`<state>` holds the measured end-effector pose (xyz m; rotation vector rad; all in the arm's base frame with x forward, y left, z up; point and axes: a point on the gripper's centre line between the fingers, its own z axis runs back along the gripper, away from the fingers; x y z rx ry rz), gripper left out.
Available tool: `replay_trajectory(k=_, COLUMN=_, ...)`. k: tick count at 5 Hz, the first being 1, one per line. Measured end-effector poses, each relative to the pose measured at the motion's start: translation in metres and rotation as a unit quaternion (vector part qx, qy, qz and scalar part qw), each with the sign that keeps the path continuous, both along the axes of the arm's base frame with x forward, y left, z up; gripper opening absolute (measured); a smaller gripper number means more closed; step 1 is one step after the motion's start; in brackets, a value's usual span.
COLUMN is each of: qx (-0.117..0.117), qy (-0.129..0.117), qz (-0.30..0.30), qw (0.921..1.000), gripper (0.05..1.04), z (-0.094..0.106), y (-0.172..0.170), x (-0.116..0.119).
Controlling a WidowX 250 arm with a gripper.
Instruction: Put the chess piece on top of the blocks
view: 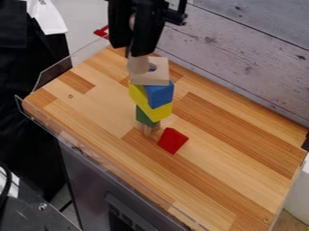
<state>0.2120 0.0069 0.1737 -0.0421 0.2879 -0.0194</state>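
A rectangular striped brown wooden worktop [241, 176] carries a loose, angular solid red block [173, 140] near its middle. A whitewashed plank wall [235, 49] stands at one o'clock, a clear plastic guard [53, 74] at ten.

Upright pale chess piece [138, 65] by multicoloured stacked blocks [159, 95]

A tall stack of plain, blue, yellow and green wooden blocks [159, 95] bars any low pass through the middle; the black two-finger hand [132, 52] hangs at its top; a red wooden block [172, 140] obstructs the ground near its base; a whitish plank wall [241, 45] limits the far side; rightward, the light-brown wooden counter [232, 149] offers broad passing room.
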Motion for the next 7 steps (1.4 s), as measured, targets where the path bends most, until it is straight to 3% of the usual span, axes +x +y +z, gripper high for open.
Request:
replay_trajectory(k=2, qx=0.003, qy=-0.024, qz=0.006, qw=0.9997, gripper=0.351, z=-0.001, y=0.005, x=0.013)
replay_trajectory(k=3, qx=0.004, qy=-0.052, qz=0.016, qw=0.9985, gripper=0.351, z=0.000, y=0.012, x=0.024)
replay_trajectory(k=4, qx=0.008, qy=-0.110, qz=0.034, qw=0.9933, gripper=0.351, z=-0.004, y=0.016, x=0.041)
replay_trajectory(k=5, qx=0.002, qy=-0.100, qz=0.040, qw=0.9942, gripper=0.351, z=-0.018, y=0.018, x=0.049)
replay_trajectory(k=7, qx=0.012, qy=-0.069, qz=0.033, qw=0.9970, gripper=0.351, z=-0.015, y=0.017, x=0.043)
